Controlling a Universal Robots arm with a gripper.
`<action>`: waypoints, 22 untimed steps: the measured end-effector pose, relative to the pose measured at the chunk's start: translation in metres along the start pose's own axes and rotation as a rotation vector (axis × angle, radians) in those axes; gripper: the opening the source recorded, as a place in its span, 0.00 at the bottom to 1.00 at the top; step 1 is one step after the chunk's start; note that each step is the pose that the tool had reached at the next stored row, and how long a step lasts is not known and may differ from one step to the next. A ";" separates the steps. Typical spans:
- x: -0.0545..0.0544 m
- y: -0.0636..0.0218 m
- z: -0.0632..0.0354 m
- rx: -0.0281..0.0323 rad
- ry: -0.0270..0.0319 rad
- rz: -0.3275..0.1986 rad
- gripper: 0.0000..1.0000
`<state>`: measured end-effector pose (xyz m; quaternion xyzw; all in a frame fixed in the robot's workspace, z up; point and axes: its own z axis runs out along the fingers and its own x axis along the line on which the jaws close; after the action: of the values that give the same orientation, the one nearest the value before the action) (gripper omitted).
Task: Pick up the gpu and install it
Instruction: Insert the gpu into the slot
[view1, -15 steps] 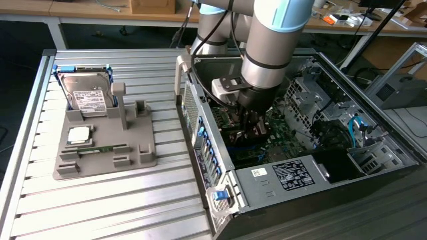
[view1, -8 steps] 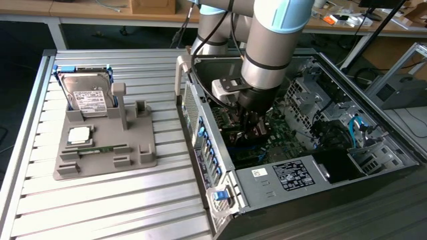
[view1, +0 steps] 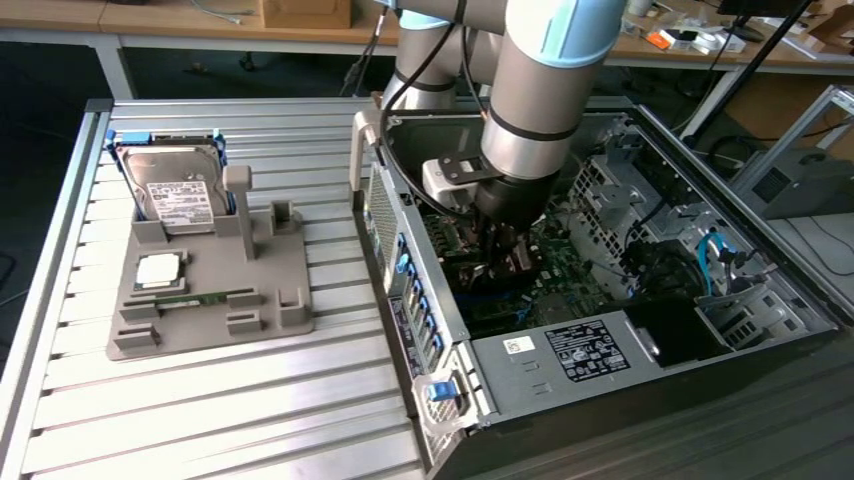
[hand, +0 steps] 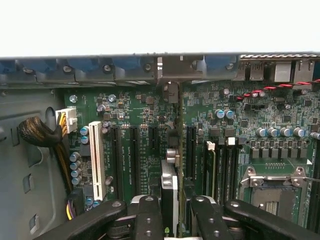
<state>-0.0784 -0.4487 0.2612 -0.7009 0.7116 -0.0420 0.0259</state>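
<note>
Inside the open black computer case (view1: 694, 330), black two-fingered gripper (hand: 172, 207) half-closed on thin green gpu card (hand: 172, 150), held edge-on, long axis along the dark motherboard slots (hand: 134, 160), directly over them, bracket toward the rear wall

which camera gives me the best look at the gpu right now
The wrist view: the gpu stands edge-on between the hand's fingers, over the motherboard slots. In the exterior view, the arm reaching into the computer case hides it.

We see a slatted aluminium table (view1: 200, 400) carrying a grey parts holder (view1: 214, 300) toward the exterior view's left and an open computer case (view1: 601, 380) beside it.
</note>
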 end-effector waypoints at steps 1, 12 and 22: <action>0.000 0.0000 0.0000 0.0000 0.0001 0.000 0.27; 0.000 0.0003 0.0025 -0.0002 0.0005 0.002 0.27; 0.000 0.0006 0.0053 -0.0002 0.0008 0.002 0.27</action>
<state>-0.0785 -0.4487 0.2559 -0.7003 0.7121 -0.0422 0.0255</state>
